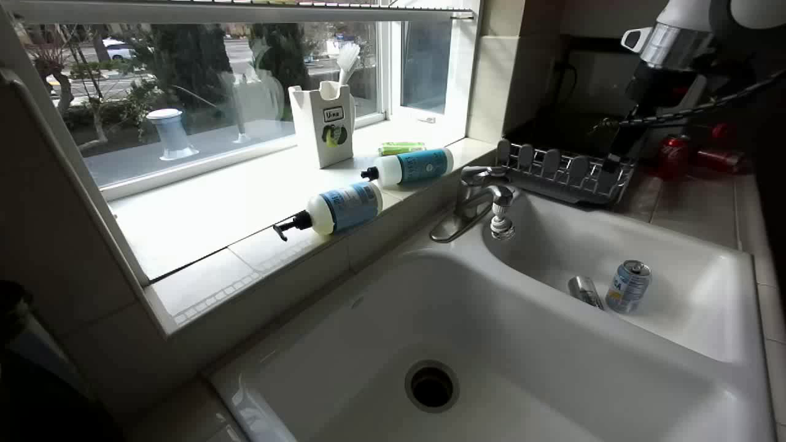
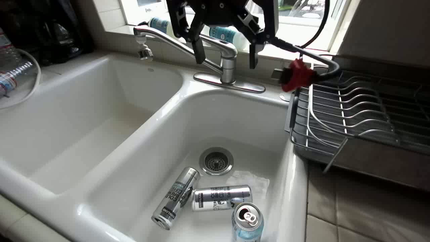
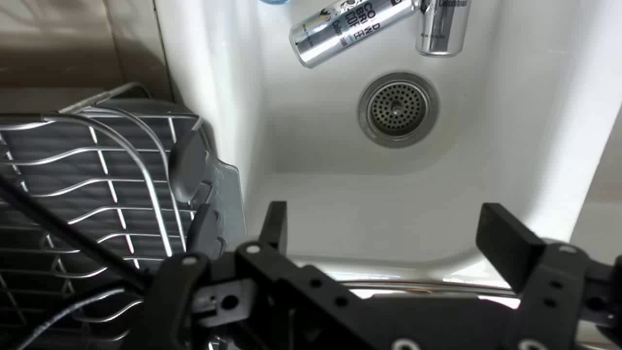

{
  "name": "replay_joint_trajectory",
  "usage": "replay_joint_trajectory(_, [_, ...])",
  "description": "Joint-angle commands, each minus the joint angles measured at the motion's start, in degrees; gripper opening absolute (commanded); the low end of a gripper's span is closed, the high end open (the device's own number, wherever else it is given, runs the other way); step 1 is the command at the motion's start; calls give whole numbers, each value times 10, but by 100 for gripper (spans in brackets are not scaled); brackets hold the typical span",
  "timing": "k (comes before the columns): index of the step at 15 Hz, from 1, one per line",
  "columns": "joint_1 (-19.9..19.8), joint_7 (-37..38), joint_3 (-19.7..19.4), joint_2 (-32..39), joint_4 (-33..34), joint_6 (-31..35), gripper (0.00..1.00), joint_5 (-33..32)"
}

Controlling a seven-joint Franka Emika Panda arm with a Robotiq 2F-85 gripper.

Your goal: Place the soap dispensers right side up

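Both soap dispensers (image 1: 353,207) lie horizontal on the windowsill (image 1: 206,215), centre of an exterior view. Gripper (image 3: 386,228), lower wrist view: jaws wide apart, empty.

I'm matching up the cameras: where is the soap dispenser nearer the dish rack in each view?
In an exterior view: the soap dispenser lies on its side, upper middle.
In an exterior view: the soap dispenser shows top centre, partly behind the faucet.
Wrist view: not visible.
Shared landmark: dish rack, right in both exterior views, left in wrist view.
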Motion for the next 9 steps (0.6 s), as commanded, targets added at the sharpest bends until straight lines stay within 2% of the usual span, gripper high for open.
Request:
replay_joint_trajectory(1, [-1,-1,1,0,1,-2,100,1])
replay_joint_trajectory(5, [-1,-1,1,0,1,-2,100,1])
replay_joint_trajectory(6, [-4,7,19,13,19,-18,100,-29])
replay_joint_trajectory(9, [23,1,66,35,59,-44,100,-67])
